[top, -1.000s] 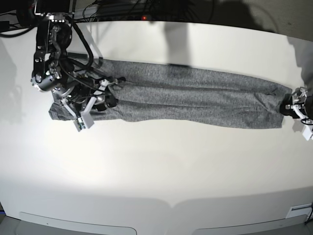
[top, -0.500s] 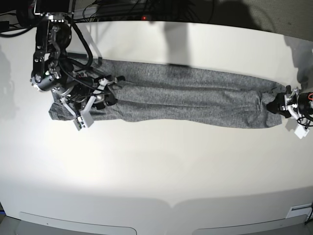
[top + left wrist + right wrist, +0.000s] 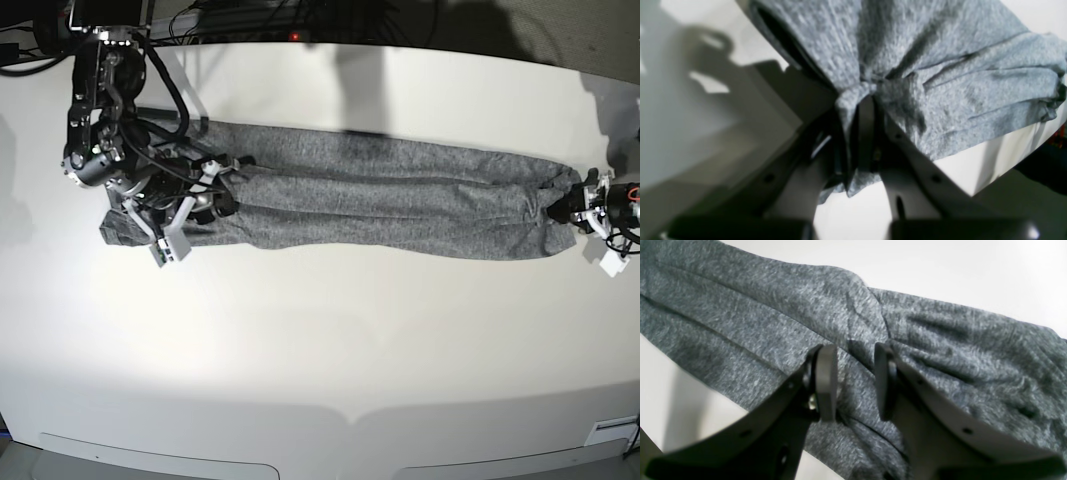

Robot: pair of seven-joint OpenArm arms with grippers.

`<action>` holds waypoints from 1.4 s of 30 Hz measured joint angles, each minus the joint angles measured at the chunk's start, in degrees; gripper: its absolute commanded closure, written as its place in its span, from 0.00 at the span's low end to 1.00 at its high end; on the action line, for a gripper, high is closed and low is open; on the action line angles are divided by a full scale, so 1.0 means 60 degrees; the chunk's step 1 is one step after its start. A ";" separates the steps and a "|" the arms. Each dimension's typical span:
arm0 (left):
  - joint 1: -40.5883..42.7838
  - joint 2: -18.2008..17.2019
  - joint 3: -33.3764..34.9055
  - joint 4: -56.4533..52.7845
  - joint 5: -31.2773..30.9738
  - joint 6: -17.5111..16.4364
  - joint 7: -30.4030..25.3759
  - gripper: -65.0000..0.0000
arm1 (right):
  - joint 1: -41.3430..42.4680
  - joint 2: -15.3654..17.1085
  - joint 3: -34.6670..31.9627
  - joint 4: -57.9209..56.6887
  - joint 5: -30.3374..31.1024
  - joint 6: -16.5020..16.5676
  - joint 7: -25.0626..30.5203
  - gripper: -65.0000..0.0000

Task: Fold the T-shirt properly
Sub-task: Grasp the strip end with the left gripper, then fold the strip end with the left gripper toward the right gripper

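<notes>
The T-shirt (image 3: 380,195), heather-grey, lies as a long narrow strip across the far half of the white table. At its right end my left gripper (image 3: 585,212) is shut on a bunched pinch of the cloth. The left wrist view shows the T-shirt (image 3: 940,83) gathered into the closed tips of the left gripper (image 3: 863,100). Over the shirt's left end sits my right gripper (image 3: 228,190). In the right wrist view the right gripper (image 3: 855,380) stands open, its pads apart and pressed down astride a ridge of the T-shirt (image 3: 740,316).
The white table (image 3: 320,350) stretches bare toward the near edge. Dark cables (image 3: 250,25) and equipment crowd the far edge behind the shirt. The table runs on past the left gripper.
My left gripper moved in from the right onto the shirt's right end and closed on it, bunching the cloth. The right arm has not moved.
</notes>
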 measured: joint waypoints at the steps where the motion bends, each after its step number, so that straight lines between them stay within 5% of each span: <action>1: 0.0000 0.0004 0.0000 0.0004 -0.0004 0.0000 -0.0007 1.00 | 0.0000 0.0004 0.0004 0.0000 0.0000 0.0000 0.0000 0.72; 15: 0.0080 0.0015 0.0040 0.2550 0.0062 0.0076 0.1413 1.00 | 0.0004 0.0000 0.0000 0.0007 -0.0004 0.0000 0.0157 0.72; 19: 0.0222 0.0018 0.0047 0.3078 -0.0987 0.0095 0.2178 1.00 | 0.0022 0.0000 0.0004 0.0007 0.0000 0.0000 0.0339 0.72; 24: 0.0790 0.0229 0.0044 0.3883 -0.1075 0.0102 0.2277 1.00 | 0.0306 -0.0025 0.0004 0.0011 -0.0004 -0.0004 0.0331 0.72; 42: 0.1213 0.3974 0.0036 0.5282 -0.1158 0.0608 0.2881 1.00 | 0.0634 -0.0025 0.0000 0.0025 0.0007 -0.0007 0.0295 0.72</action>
